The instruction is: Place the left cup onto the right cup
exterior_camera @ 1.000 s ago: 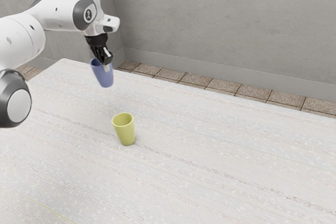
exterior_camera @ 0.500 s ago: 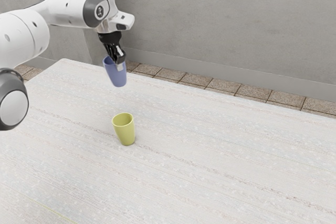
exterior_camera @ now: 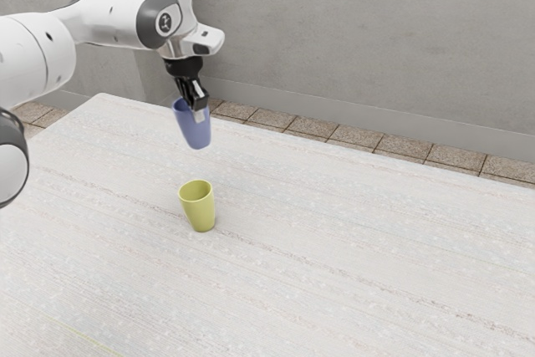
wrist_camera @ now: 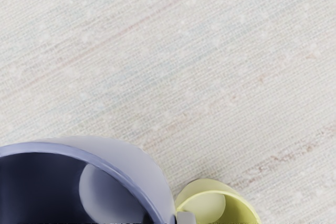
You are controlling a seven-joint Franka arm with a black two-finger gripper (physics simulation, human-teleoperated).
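Clamping the upright blue cup (exterior_camera: 194, 125) at its rim, pincer (exterior_camera: 198, 103) aloft above the upright yellow cup (exterior_camera: 197, 205).

- Pale whitewashed wood-grain table (exterior_camera: 351, 257), takes up pretty much everything from 3 round through 6 to 9 o'clock in the exterior view.
- Plain grey concrete wall (exterior_camera: 376, 31) up at 12 o'clock.
- Strip of brownish floor tiles (exterior_camera: 401, 146) between table edge and wall, running out toward 3 o'clock.
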